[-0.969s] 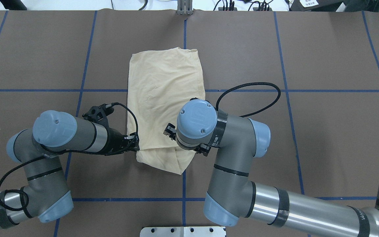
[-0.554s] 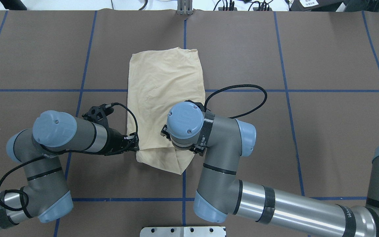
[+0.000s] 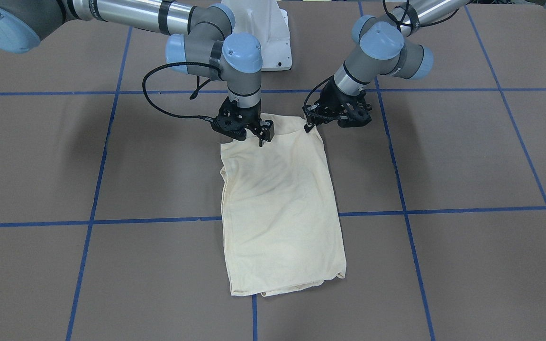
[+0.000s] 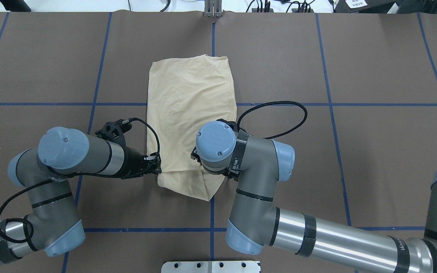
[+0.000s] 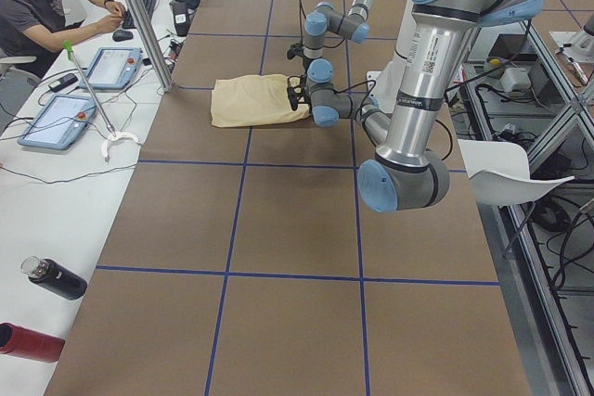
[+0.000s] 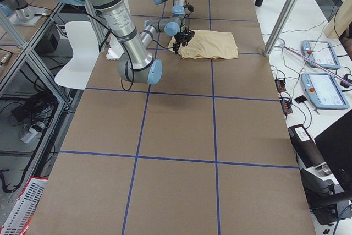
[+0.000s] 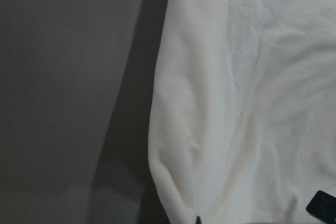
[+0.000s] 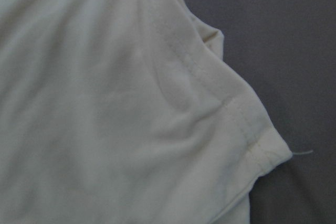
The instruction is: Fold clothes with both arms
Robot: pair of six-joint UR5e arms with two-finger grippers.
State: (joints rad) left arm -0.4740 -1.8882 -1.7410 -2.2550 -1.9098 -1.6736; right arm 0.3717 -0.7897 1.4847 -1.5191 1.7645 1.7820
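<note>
Right pincer [image 3: 261, 136] now nearer left pincer [image 3: 308, 126], over shirt's [image 3: 277, 208] near hem; both openings indiscernible.

A pale cream-yellow thin knit shirt [image 4: 190, 110] lies folded into a long rectangle, plain side up, on the brown counter [image 4: 355, 151].

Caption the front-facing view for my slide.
Black two-finger left gripper and right gripper at the robot-side edge of a folded pale cream knit shirt.
</note>
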